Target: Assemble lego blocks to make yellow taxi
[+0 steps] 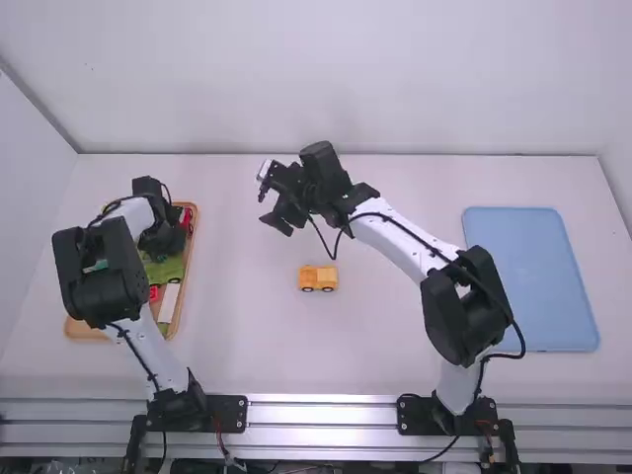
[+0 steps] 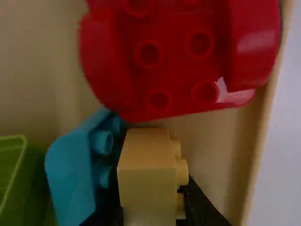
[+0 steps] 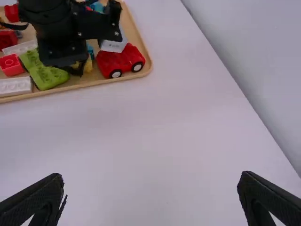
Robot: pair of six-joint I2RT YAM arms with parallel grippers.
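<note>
My left gripper [image 1: 166, 242] is down in the wooden tray at the far left. In the left wrist view the left gripper [image 2: 153, 207] is shut on a yellow block [image 2: 146, 179], which lies on its side with its studs facing one finger. A blue block [image 2: 73, 174] stands close beside it, and a red wheeled base [image 2: 169, 56] is just beyond. My right gripper [image 1: 273, 199] hangs over the middle of the table; in its wrist view the right gripper [image 3: 150, 190] is open and holds nothing. A yellow car piece [image 1: 318, 278] with dark wheels rests on the table nearer the arm bases.
The tray [image 1: 195, 219] also holds green [image 3: 44, 70], white [image 3: 14, 86] and several red pieces, including a red car [image 3: 120, 61]. A blue mat [image 1: 531, 276] lies at the right side of the table. Walls border the table's back and sides.
</note>
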